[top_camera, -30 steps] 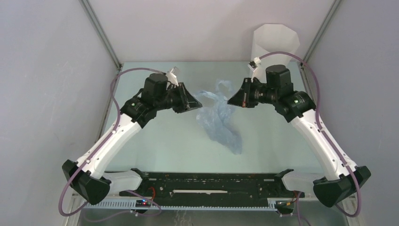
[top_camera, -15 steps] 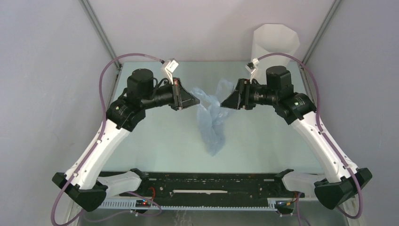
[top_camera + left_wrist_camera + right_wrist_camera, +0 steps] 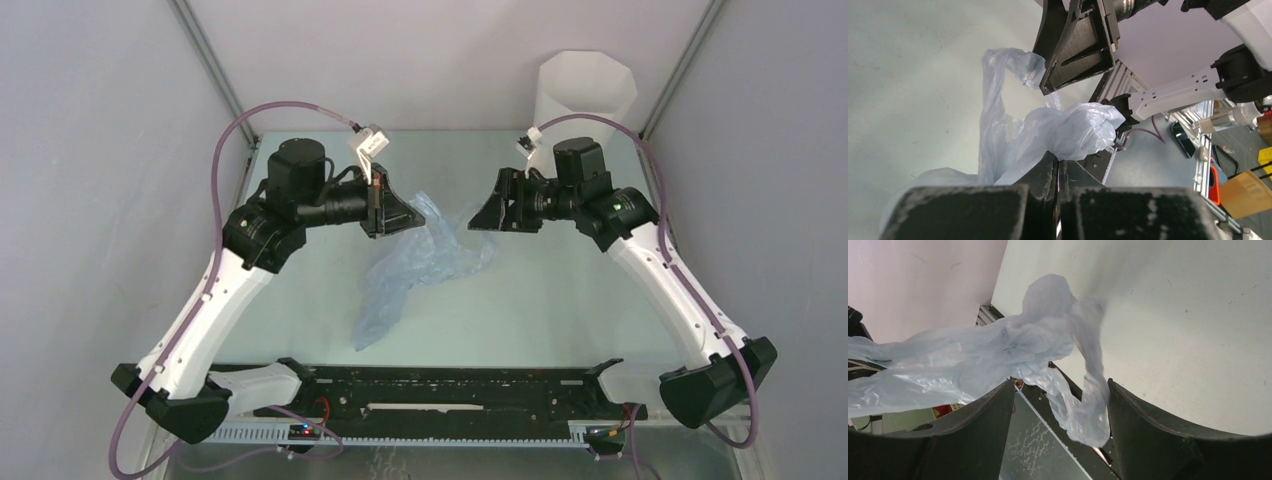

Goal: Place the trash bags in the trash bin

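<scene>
- Pale green tabletop (image 3: 560, 300), matt and faintly scuffed, lies between plain grey walls (image 3: 100, 150) with metal corner posts (image 3: 215, 70).
- On the left, the left claw (image 3: 415, 212) has its fingers pressed together, clamped on a pinch of the bag (image 3: 420, 265). In its wrist view the film bunches out just past the closed black tips.
- Opposite it, the right claw (image 3: 482, 215) stands wide apart and grips nothing. A twisted loop of the bag hangs in the gap close to one finger (image 3: 1148, 440); I cannot tell whether it touches.
- Film of the bag is thin, pale blue, translucent, glossy and heavily wrinkled. It hangs from the left claw, spreads between the two claws, and trails toward the near left, its tail low over the tabletop.
- Far right corner: the bin (image 3: 587, 95) — tall, white, matt plastic with flat facets and an open top. It stands upright behind the right arm, well apart from the bag.
- Both claws have black, wedge-shaped fingers — rough-surfaced. The arms (image 3: 230, 300) are white shells with black joints and purple cables (image 3: 235, 130).
</scene>
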Robot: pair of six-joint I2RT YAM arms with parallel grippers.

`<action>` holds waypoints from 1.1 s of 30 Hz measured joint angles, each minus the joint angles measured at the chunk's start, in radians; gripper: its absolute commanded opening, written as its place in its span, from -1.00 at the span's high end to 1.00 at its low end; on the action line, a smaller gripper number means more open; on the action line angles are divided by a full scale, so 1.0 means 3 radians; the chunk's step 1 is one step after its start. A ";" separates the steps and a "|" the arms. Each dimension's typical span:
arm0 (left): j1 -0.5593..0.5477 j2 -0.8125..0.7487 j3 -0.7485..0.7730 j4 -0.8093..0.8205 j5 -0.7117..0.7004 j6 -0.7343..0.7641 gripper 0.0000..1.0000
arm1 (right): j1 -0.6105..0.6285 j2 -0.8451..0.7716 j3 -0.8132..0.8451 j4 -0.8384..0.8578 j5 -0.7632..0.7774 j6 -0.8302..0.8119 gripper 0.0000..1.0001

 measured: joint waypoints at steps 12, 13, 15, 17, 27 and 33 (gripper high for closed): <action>-0.0003 0.0036 0.0001 -0.0097 0.0046 0.0121 0.99 | 0.0161 0.0088 -0.0251 0.0113 -0.0005 0.0112 -0.19; -0.0003 0.0036 0.0000 -0.0094 0.0046 0.0121 0.99 | 0.0170 0.0060 -0.0350 0.0145 -0.0011 0.0159 0.16; -0.0003 0.0036 0.0000 -0.0093 0.0043 0.0120 0.99 | 0.0177 0.0020 -0.0496 0.0193 -0.0005 0.0252 0.86; -0.0003 0.0036 0.0001 -0.0093 0.0020 0.0118 0.62 | 0.0174 0.0005 -0.0537 0.0245 0.0036 0.0354 1.00; 0.0066 -0.0006 -0.0001 -0.0122 -0.0421 -0.0477 -0.58 | 0.0112 -0.0440 0.0008 0.0365 0.0910 0.0168 1.00; 0.0203 -0.0305 -0.0201 0.0000 -0.0533 -0.1630 -0.64 | 0.0272 -0.0375 0.0373 0.0336 0.1637 -0.0220 1.00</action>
